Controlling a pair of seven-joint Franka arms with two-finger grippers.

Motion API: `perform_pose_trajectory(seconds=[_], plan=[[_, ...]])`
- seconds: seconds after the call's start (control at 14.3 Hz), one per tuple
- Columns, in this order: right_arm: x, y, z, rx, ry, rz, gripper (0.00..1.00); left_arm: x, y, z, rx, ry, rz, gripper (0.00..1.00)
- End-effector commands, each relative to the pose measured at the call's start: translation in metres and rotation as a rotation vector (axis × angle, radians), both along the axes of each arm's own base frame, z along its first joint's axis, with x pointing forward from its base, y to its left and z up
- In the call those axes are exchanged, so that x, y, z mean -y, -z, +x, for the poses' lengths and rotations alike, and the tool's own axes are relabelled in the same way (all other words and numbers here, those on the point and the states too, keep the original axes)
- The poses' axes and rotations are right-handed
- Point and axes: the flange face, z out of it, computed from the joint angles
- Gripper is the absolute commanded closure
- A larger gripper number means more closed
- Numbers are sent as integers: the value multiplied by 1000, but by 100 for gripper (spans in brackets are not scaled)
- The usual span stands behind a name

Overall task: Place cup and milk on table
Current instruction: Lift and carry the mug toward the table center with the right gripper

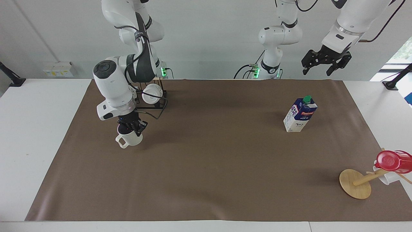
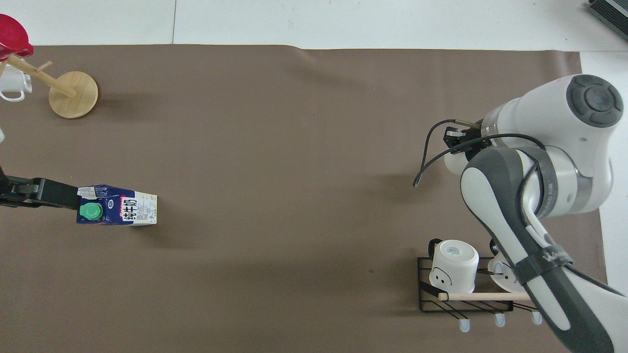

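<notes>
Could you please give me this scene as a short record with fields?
cup: held above the brown sheet, toward the right arm's end
right gripper: shut on the cup's rim
milk: standing upright toward the left arm's end
left gripper: open, raised, holding nothing
wire rack: holds whiter mugs, nearer to the robots than the cup

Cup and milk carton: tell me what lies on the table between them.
Nothing: in the facing view only bare brown sheet runs from the cup to the milk carton.
</notes>
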Motion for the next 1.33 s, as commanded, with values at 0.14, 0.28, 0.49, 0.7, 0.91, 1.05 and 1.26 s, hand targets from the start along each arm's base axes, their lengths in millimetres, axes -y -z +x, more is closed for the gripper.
perform_pose_trajectory(seconds=[0.14,0.28,0.49,0.7,0.91,1.05,1.26], plan=[[-80,-9,-13,-11,75,14,100,-7,-2,-3,-10,-27,-14,0],[-115,-8,-23,-13,127,18,100,-8,-2,-3,-12,-45,-13,0],[-157,-2,-36,-18,175,24,100,-7,-2,-4,-7,-44,-12,0],[-193,11,-45,-8,224,33,100,-7,7,-9,5,-47,-10,0],[-229,27,-56,2,274,41,100,-8,19,-12,13,-54,-8,0],[-250,40,-64,1,279,40,100,-7,27,-11,8,-54,-7,0],[-269,54,-72,25,273,40,100,-7,43,-4,36,-57,-10,0]])
